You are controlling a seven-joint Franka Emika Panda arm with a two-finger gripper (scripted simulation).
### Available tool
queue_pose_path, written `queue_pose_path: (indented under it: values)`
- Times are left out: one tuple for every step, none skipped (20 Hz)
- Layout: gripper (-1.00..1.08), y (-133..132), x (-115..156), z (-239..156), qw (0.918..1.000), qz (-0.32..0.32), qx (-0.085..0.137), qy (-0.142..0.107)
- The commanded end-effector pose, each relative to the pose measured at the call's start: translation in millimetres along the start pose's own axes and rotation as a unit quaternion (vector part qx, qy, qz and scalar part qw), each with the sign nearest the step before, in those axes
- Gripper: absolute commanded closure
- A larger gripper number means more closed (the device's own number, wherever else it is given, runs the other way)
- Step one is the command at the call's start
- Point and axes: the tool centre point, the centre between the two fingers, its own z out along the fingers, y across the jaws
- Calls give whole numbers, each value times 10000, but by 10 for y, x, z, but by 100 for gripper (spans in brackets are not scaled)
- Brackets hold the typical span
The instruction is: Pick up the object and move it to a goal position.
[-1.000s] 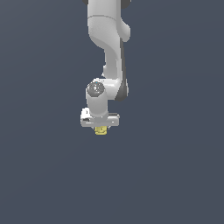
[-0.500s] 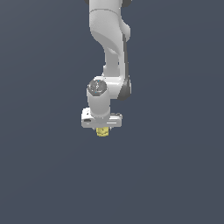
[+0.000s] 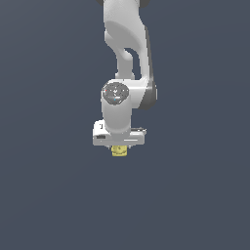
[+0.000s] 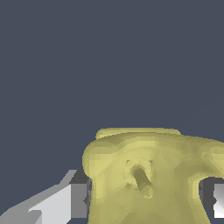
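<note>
The object is a tiny pale-yellow blocky lump, poking out just below the white hand of the arm in the exterior view. My gripper is shut on it, and the fingers are mostly hidden by the hand's body. In the wrist view the object fills the near part of the picture, pale yellow with a small peg-like bump in its middle, held between a grey finger pad on one side and another finger on the other.
The white arm comes down from the exterior view's top. All around is a plain dark blue-grey surface with no other object in view.
The hand and the object have shifted very slightly lower in the exterior view over the last second. The grip has not changed.
</note>
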Motion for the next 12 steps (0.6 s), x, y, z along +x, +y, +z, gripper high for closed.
queue_pose_path:
  values:
    - [108,-74,141,-161,10000,1,0,-1]
    - [108,-101,195,-220,10000,1,0,-1]
    - [108,-126,245,-273,10000,1,0,-1]
    - [108,-148,291,-322,10000,1,0,-1]
    - [108,-169,334,-367,10000,1,0,-1]
    - [108,-187,374,-404,10000,1,1,-4]
    - [108,-204,410,-441,10000,1,1,-4]
    - [108,-219,443,-475,10000,1,1,-4]
    - [108,-233,472,-505,10000,1,1,-4]
    - [108,-245,499,-532,10000,1,1,-4]
    - [108,-256,524,-556,10000,1,1,-4]
    - [108,-266,545,-577,10000,1,1,-4]
